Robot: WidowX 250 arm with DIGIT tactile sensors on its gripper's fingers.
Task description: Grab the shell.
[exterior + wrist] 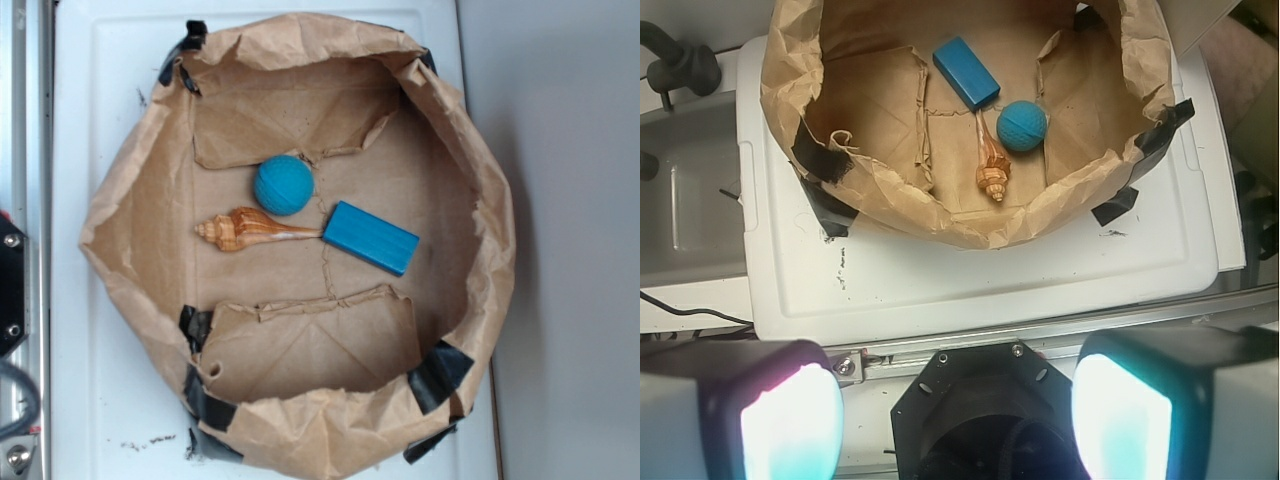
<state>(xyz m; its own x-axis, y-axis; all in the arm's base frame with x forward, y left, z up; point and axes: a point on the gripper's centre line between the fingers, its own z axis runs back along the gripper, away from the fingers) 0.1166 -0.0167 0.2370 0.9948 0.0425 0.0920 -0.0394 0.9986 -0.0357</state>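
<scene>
Your gripper (955, 420) hangs high and well short of the crumpled brown paper basin (970, 222), fingers (790, 420) spread wide and empty, while the tan brown-striped spiral shell (991, 170) lies on its floor, tail touching the blue rectangular block (966, 72), beside the teal ball (1022, 126).

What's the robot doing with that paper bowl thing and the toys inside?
It is meant to pick up the shell, but it hasn't started. The shell lies untouched on the floor of the brown paper nest, between the teal ball and the blue block, its thin tail pointing at the block. The gripper is open and well back from the nest, outside it, with nothing between its pads.
</scene>
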